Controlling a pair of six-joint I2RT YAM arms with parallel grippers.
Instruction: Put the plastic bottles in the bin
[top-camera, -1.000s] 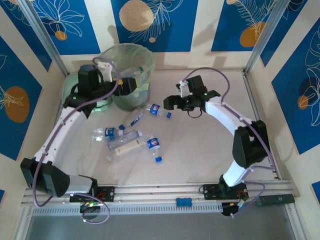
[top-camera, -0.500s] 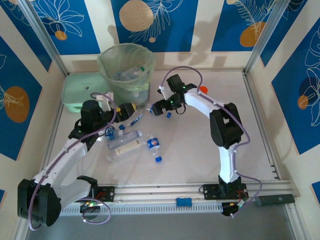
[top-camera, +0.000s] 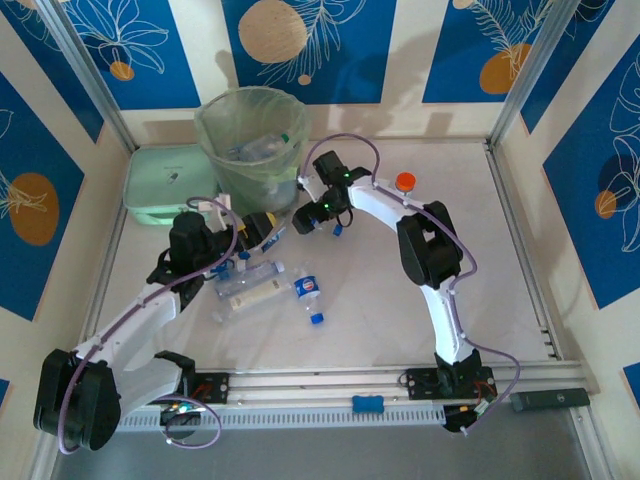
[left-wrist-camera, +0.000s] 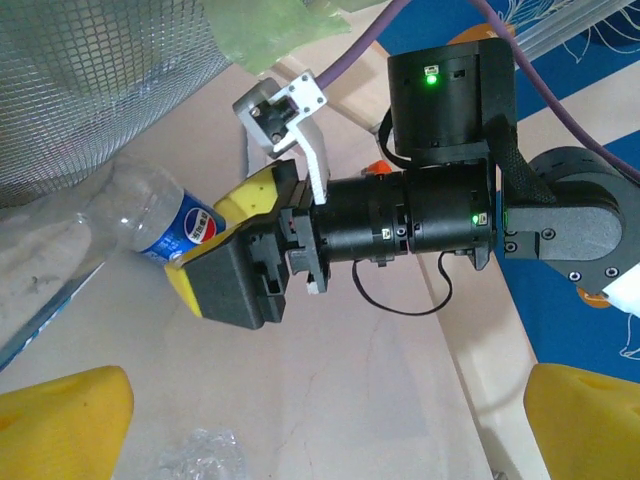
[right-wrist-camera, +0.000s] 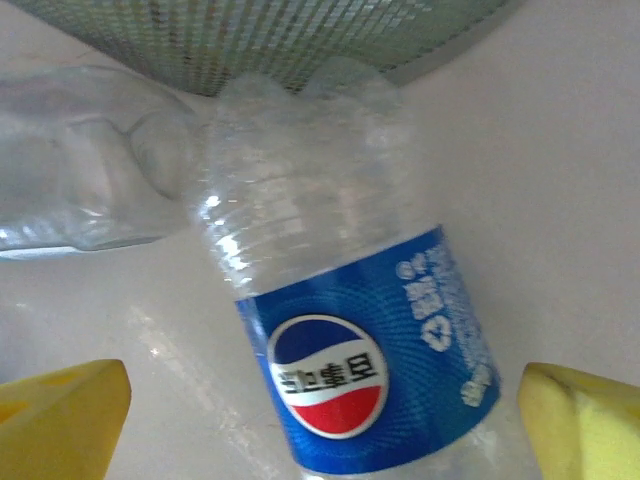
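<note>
**Straddling a plastic bottle (right-wrist-camera: 360, 360) beside the bin (top-camera: 250, 140)**

Jaws apart, the right pincer (right-wrist-camera: 320, 430) sits either side of the blue-labelled bottle, which lies on the desk (top-camera: 360, 325) just beside the bin, upper left of centre in the overhead view. The left pincer (left-wrist-camera: 320, 425), also apart and empty, faces it. Other bottles (top-camera: 250, 290) lie below.

Bottle (right-wrist-camera: 300, 220): clear thin plastic, ribbed, crinkled; label (right-wrist-camera: 370, 370) glossy blue film. Bin (left-wrist-camera: 90, 80): fine mesh wall; liner (top-camera: 250, 108) thin translucent green plastic. Table (right-wrist-camera: 560, 150): smooth, pale, slight sheen. Right gripper (right-wrist-camera: 320, 425) pads (right-wrist-camera: 65, 420): matt yellow, faintly grainy.
</note>
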